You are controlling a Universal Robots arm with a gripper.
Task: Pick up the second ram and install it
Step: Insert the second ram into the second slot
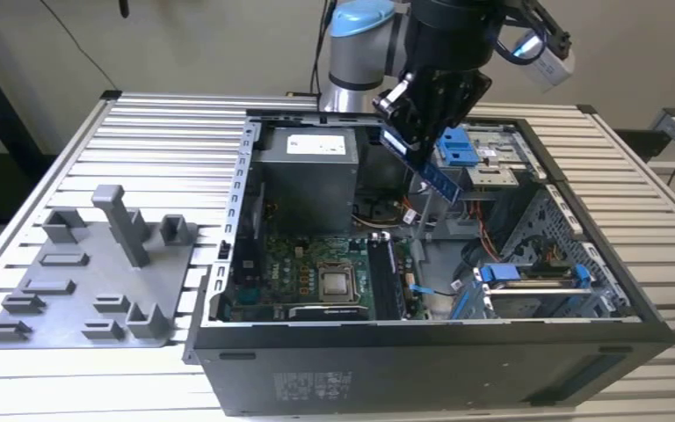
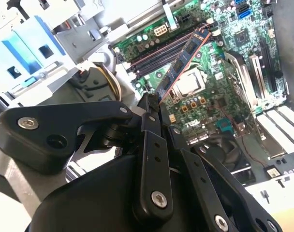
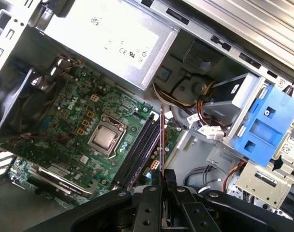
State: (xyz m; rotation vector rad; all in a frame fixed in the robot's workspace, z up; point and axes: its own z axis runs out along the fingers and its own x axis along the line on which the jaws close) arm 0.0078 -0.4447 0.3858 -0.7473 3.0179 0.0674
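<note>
My gripper (image 1: pixel 414 132) hangs above the open computer case (image 1: pixel 431 338), shut on the second ram (image 1: pixel 441 180), a thin dark stick that slopes down from the fingers. In the second wrist view the ram (image 2: pixel 183 65) reaches out from the gripper (image 2: pixel 152 104) over the green motherboard (image 2: pixel 219 116), its far end near the memory slots (image 2: pixel 156 53). In the first wrist view the ram (image 3: pixel 161 140) appears edge-on, running alongside the dark slots (image 3: pixel 139 150) and still above them, with the gripper (image 3: pixel 161 178) clamped around its middle.
A grey plastic tray (image 1: pixel 91 281) with blocks and a post lies on the slatted table at the exterior view's left. Inside the case are the power supply (image 1: pixel 308 171), the processor socket (image 1: pixel 337 283), blue drive brackets (image 1: pixel 460 145) and loose cables (image 3: pixel 205 130).
</note>
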